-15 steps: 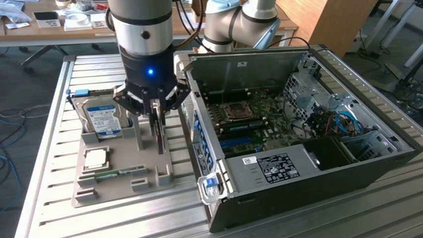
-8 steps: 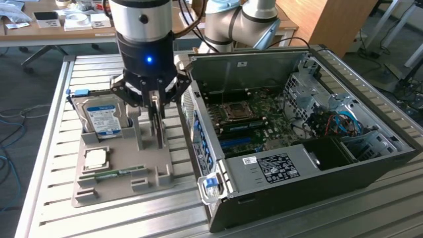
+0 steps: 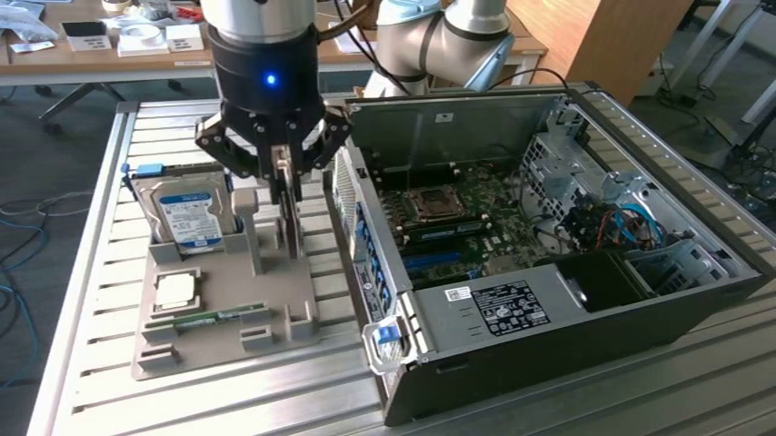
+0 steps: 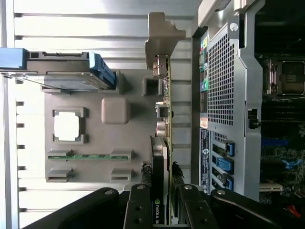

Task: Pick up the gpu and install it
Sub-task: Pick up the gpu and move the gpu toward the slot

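The gripper [image 3: 287, 193] pinches the one gpu [image 3: 294, 232] between its two fingers [image 4: 139, 205]. The card is held on edge above the gray tray's [image 3: 213, 352] edge, beside one open computer case [image 3: 510, 363]. The tray also carries one hard drive [image 3: 188, 218], one processor chip [image 3: 176, 291] and one RAM stick [image 3: 221, 316].

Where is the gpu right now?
The gpu is held on edge above the gray holder tray, hard drive to the exterior view's left, open computer case to its right, gripper closed on its top edge.

"NVIDIA" lettering on the gpu [image 4: 159, 160] edge
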`<state>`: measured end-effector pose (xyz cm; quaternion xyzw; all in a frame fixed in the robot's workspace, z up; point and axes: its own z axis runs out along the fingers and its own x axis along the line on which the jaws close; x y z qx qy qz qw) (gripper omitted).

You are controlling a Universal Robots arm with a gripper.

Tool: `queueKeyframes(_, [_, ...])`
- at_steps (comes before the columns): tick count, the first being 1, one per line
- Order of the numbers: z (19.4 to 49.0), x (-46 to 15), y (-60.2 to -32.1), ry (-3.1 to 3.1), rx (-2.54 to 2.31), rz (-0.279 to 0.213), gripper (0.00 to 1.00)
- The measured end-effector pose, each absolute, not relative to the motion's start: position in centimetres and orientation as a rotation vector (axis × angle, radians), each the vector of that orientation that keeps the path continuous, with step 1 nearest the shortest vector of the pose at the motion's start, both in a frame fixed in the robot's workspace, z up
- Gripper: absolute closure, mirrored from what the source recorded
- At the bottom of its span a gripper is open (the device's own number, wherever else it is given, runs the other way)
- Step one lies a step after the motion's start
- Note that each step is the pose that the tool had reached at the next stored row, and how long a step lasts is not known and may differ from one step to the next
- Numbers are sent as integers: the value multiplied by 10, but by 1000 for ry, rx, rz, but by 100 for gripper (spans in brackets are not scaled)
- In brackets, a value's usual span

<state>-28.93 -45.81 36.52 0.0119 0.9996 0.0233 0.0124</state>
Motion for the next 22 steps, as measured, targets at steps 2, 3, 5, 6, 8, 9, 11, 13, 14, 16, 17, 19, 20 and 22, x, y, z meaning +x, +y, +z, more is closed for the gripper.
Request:
queueKeyframes(2, [371,-289,-458,3116,37,73,73])
queueKeyframes(3, [374,-289,-458,3116,37,73,73])
queueKeyframes(5, [379,-289,-458,3116,37,73,73])
queueKeyframes(6, [381,-289,-458,3115,37,73,73])
queueKeyframes(8, [386,-289,-458,3115,37,73,73])
queueKeyframes(9, [389,-289,-458,3116,37,73,73])
queueKeyframes(11, [393,-289,-458,3115,37,73,73])
queueKeyframes(13, [398,-289,-458,3115,37,73,73])
queueKeyframes(14, [400,-289,-458,3115,37,73,73])
queueKeyframes(16, [404,-289,-458,3116,37,73,73])
queueKeyframes(17, [406,-289,-458,3115,37,73,73])
queueKeyframes(19, [408,-289,-458,3115,37,73,73])
queueKeyframes(20, [410,-289,-458,3115,37,73,73])
queueKeyframes(22, [411,-289,-458,3115,37,73,73])
